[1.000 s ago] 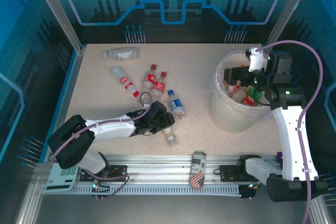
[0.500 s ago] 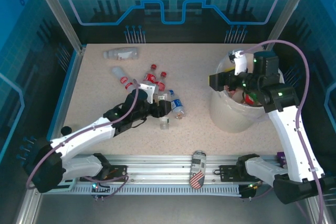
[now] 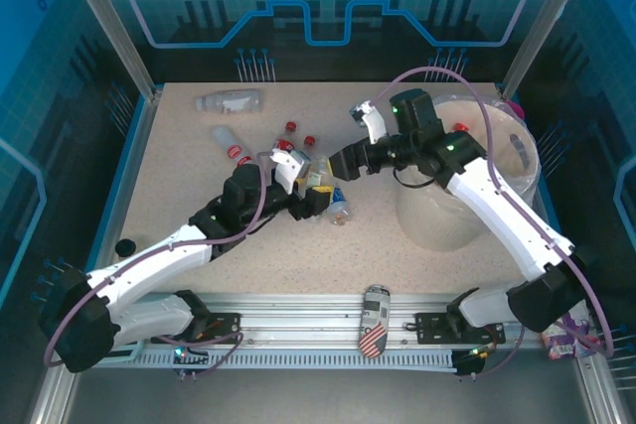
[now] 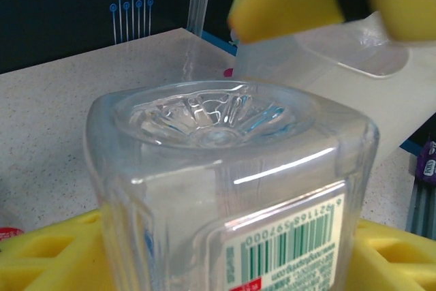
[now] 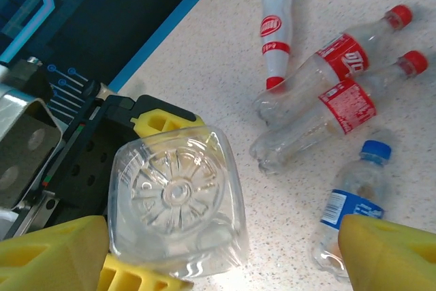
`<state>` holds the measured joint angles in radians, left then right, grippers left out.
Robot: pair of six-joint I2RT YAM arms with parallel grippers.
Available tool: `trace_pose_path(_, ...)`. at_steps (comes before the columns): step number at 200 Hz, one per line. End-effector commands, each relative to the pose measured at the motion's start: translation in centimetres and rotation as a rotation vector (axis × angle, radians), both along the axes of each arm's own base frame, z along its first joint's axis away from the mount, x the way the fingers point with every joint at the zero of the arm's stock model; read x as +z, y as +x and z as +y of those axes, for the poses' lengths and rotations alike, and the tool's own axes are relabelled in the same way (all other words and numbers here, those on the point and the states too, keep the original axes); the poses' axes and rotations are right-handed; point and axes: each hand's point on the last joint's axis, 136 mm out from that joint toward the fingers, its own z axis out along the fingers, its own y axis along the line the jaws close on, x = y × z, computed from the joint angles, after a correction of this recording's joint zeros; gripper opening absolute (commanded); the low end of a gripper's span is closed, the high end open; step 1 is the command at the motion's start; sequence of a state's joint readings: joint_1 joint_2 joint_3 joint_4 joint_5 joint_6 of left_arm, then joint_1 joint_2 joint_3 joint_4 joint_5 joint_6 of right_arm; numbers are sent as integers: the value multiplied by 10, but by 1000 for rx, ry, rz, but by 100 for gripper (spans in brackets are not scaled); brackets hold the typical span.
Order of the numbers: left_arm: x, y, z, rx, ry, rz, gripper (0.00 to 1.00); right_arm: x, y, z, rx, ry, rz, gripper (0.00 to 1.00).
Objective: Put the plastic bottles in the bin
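A clear square bottle (image 4: 225, 189) is clamped in the left tool (image 3: 303, 194), above the table (image 3: 397, 255) and well left of the bin (image 3: 437, 220). The right tool (image 3: 343, 161), jaws wide, faces the bottle's base. If released too soon, the bottle could drop. Both arms stretch toward mid-table.

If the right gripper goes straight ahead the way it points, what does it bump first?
Most likely the clear square plastic bottle held by the left gripper; its base faces the open right gripper. Depth is unclear.
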<state>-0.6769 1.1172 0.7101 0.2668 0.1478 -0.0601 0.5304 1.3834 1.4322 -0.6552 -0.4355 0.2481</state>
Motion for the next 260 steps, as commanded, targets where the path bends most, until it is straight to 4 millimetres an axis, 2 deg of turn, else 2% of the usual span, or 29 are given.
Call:
trace_pose_path(1,28,2,-6,-38,-31,-91,69,13,0,14,38,59,2,88)
trace_pose_path(43,32,6,-5,-20,-34,-96,69,4,-6,30,89,76,48,86)
trace_pose_path(96,33,12,-3,10,-15,-98,68,7,-12,27,104,70,38,87)
trace_pose_path(113,34,14,-3,17,-16,-101,68,2,-12,30,106,72,57,86)
trace_pose_path(139,36,14,-7,-1,-24,-99,68,-6,-6,30,92,54,63,78)
trace_pose_path(162,36,15,-8,-2,-24,-99,68,-2,-3,31,88,62,45,66)
trace_pose_path(192,34,17,-8,3,-22,-99,69,0,0,30,83,60,26,58)
trace_pose_path(217,33,19,-7,12,-19,-98,77,4,2,29,77,64,6,54)
trace_pose_path(236,33,20,-5,25,-15,-98,98,6,7,27,65,68,-12,54)
trace_pose_path(260,30,16,0,32,-10,-90,99,14,19,21,41,74,-39,53)
